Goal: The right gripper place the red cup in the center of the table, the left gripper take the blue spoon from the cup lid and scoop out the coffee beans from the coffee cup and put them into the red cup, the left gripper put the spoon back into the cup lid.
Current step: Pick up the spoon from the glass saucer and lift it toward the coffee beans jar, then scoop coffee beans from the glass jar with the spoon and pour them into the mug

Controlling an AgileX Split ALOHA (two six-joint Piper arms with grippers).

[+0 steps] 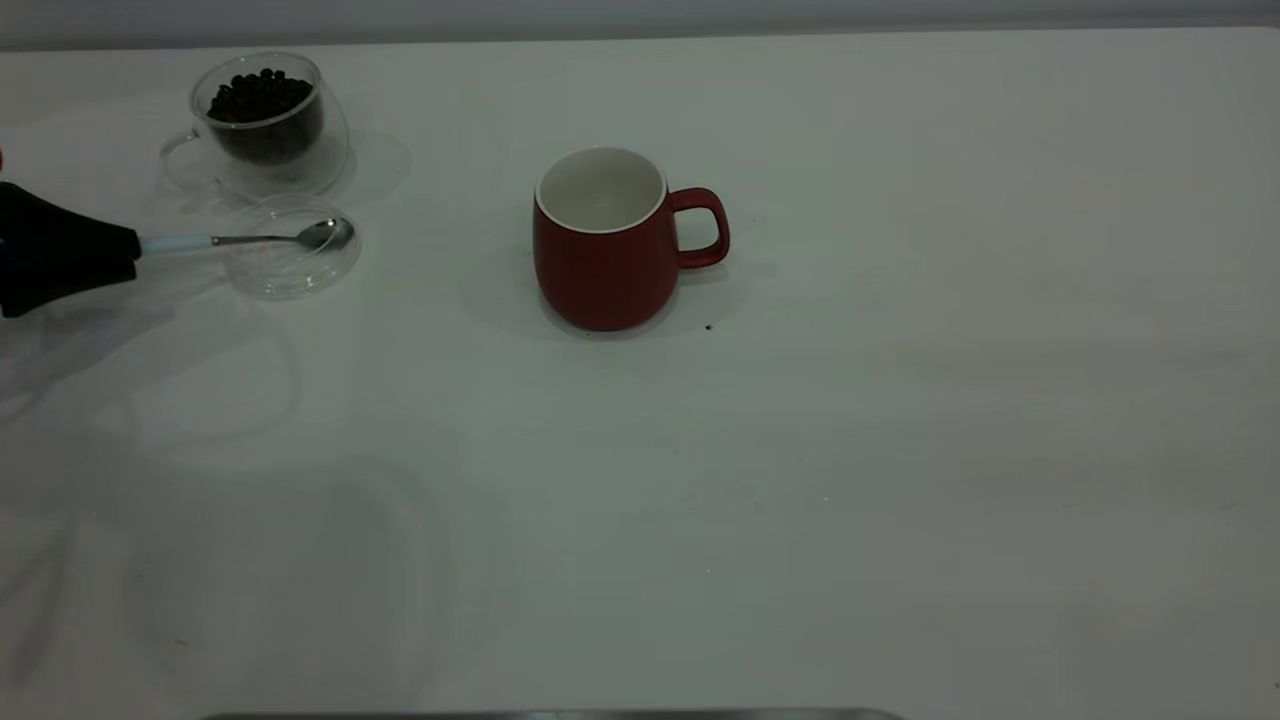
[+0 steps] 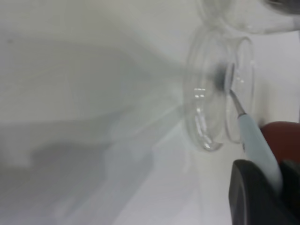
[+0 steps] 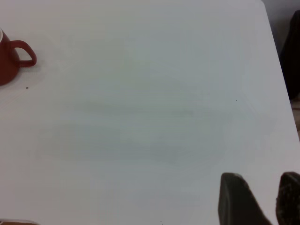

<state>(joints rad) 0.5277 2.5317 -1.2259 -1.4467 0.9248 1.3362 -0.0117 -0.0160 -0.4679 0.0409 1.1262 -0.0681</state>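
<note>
Red cup [image 1: 603, 250] already upright at table [image 1: 900, 450] centre, empty. Left gripper [image 1: 125, 250] pinching spoon [image 1: 250, 239] handle, bowl over lid [image 1: 290, 260] at far left. Beans [image 1: 260, 97] unscooped in coffee cup [image 1: 262, 125]. Right gripper [image 3: 260, 199] partly open, parked well right.

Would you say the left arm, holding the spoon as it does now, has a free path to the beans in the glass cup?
Probably yes. The left gripper holds the blue spoon over the cup lid; the coffee cup stands just behind, open-topped, its coffee beans exposed, nothing between.
</note>
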